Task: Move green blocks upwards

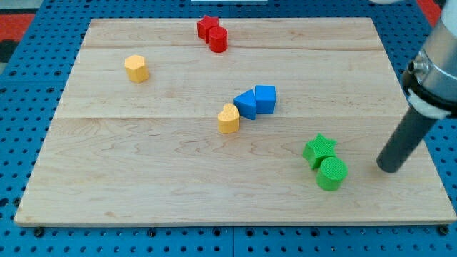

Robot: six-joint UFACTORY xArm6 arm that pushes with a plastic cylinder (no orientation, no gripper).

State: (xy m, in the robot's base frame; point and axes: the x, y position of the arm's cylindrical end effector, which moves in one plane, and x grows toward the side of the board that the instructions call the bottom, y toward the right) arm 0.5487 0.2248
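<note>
A green star block [318,150] and a green cylinder [332,173] sit touching each other at the lower right of the wooden board [143,178], the cylinder just below the star. My tip [389,168] is low over the board to the right of both green blocks, roughly level with the cylinder and a clear gap away from it.
A blue triangular block [245,104] and a blue cube [265,98] touch near the centre, with a yellow heart block [228,119] at their lower left. A yellow block [136,68] lies upper left. A red star [208,27] and red cylinder [218,40] sit at the top edge.
</note>
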